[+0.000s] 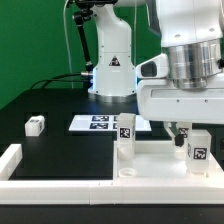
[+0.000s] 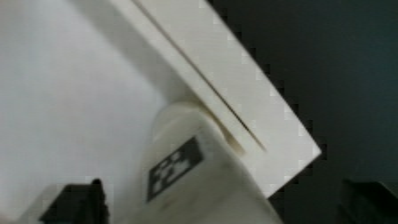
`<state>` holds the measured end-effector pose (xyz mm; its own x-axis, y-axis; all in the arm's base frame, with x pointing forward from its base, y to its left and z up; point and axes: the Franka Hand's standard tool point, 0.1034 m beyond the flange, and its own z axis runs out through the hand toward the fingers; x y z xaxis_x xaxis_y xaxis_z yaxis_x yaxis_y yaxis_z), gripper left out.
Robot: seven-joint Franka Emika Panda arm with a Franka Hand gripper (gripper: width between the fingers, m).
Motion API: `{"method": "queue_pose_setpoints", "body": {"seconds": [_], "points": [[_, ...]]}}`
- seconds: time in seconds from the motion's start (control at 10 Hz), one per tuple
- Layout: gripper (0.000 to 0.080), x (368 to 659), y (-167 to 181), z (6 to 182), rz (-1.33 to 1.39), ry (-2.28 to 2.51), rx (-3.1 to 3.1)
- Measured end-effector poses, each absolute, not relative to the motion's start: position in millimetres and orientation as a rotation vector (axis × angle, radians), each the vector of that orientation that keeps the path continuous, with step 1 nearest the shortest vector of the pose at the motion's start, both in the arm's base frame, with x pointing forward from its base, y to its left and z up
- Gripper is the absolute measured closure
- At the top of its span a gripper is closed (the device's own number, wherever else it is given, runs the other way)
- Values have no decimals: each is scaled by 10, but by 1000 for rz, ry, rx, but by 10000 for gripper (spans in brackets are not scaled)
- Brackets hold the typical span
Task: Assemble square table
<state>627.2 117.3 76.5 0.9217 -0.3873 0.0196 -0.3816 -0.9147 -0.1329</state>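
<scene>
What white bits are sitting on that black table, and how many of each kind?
Legs: 4 (one lying, three upright)
Slab: 1
Marker board: 1
Border wall: 1
Total: 7

A green backdrop (image 1: 30,40) backs the black table (image 1: 62,138).

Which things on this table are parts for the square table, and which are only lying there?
For the job: slab; upright leg; second upright leg; third upright leg; loose leg.
Not parts: marker board; border wall.
</scene>
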Motion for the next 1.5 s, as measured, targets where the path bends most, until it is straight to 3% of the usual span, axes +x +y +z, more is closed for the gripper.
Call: {"method": "queue_pose_setpoints", "body": {"seconds": [0.2,0.4,0.6,0.7,0.8,1.1,1.5], "points": [[151,6313,1138,788,-137,227,-3024],[151,6315,1126,772,-157,227,-3022],[402,6313,1134,770,-149,340,-3004],[402,6310,1136,767,-143,409,-2993],[510,6308,1132,765,-134,550,-2965],[510,6305,1114,761,-110,874,-2879],[509,6283,1078,739,48,1839,-2349]]}}
